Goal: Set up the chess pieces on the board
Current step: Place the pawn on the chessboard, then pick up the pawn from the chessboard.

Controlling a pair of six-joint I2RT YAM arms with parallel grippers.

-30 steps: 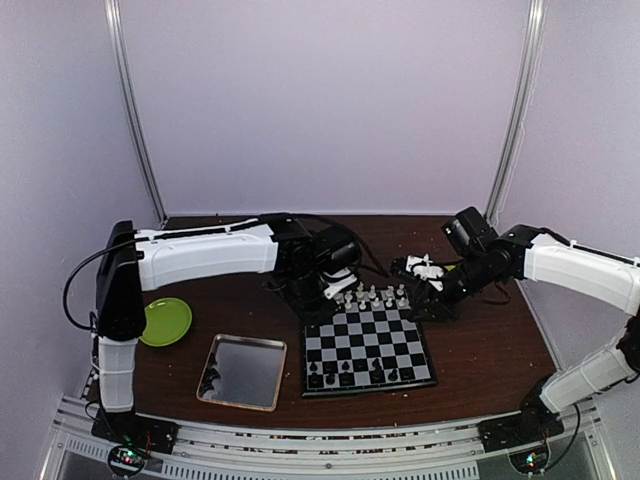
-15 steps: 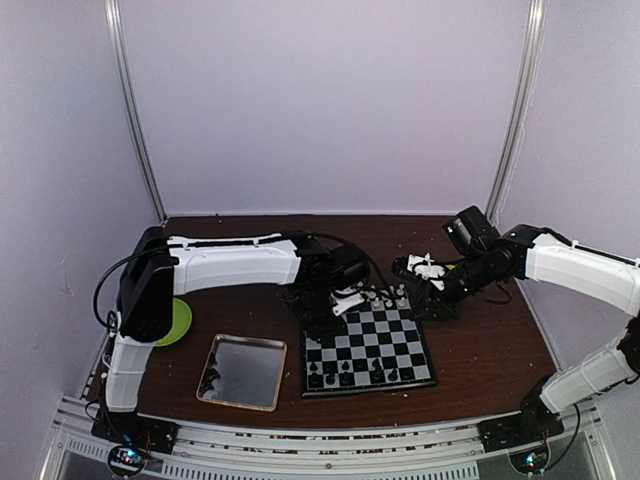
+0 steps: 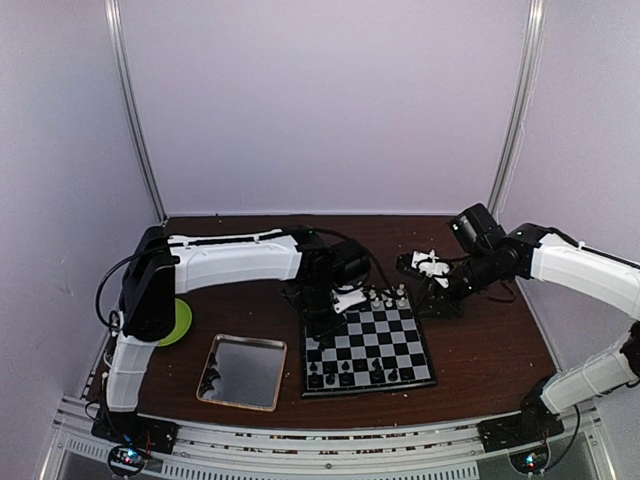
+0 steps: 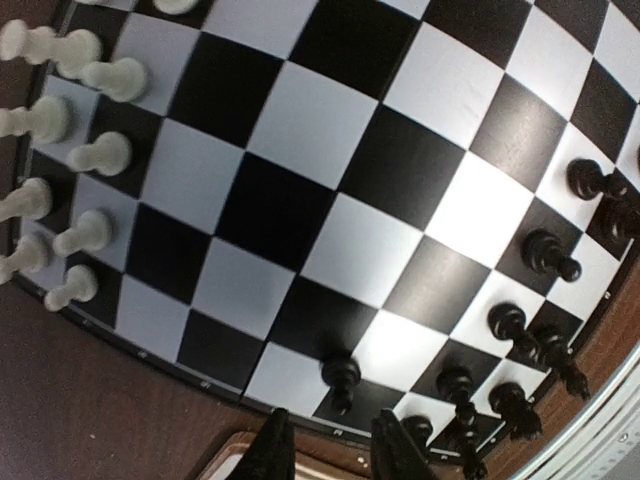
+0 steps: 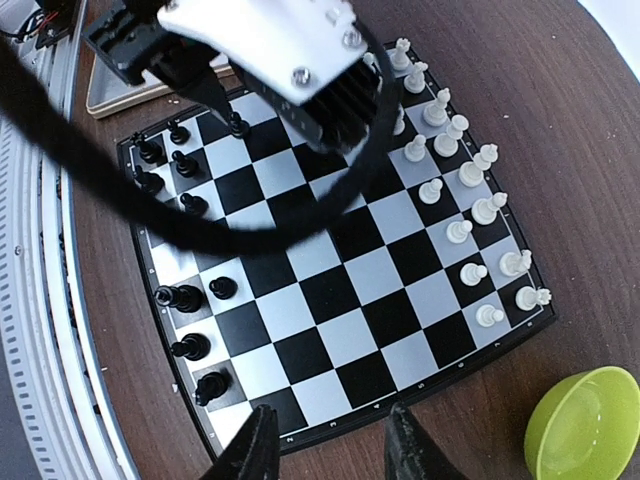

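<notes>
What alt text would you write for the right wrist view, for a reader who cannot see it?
A chessboard seen from above, with white pieces in two rows along its right edge and fewer black pieces along its left. The left arm hangs over the board's top, and a green bowl sits at bottom right.

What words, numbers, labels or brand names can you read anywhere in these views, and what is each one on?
None: no text is readable in any view.
The board has tiny pale marks along its rim, too small and blurred to read.
The chess pieces, metal tray, green bowl, left arm and right arm show no label or brand.
</notes>
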